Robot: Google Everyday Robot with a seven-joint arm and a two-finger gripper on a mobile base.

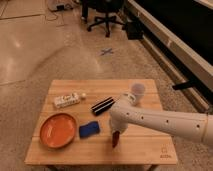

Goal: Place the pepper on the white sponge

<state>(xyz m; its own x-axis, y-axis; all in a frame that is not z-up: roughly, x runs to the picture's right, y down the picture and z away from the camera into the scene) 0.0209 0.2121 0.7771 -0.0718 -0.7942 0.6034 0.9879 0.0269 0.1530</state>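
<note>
On the wooden table (150,146), an orange plate (57,130) sits at the front left, with a white bottle (67,100) lying on its side behind it. A blue sponge (89,129) lies just right of the plate, and a black ribbed bar (102,105) lies behind the sponge. Just right of the sponge, the gripper (116,134) points down over the table's front, its fingers clamped on the dark red pepper (115,141), which hangs upright. A clear cup (137,90) stands at the back right, behind the white arm (165,120).

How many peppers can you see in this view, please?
1. The dark red pepper is upright directly under the tool, right of the blue sponge, near the table's front edge. The arm may hide others.
</note>
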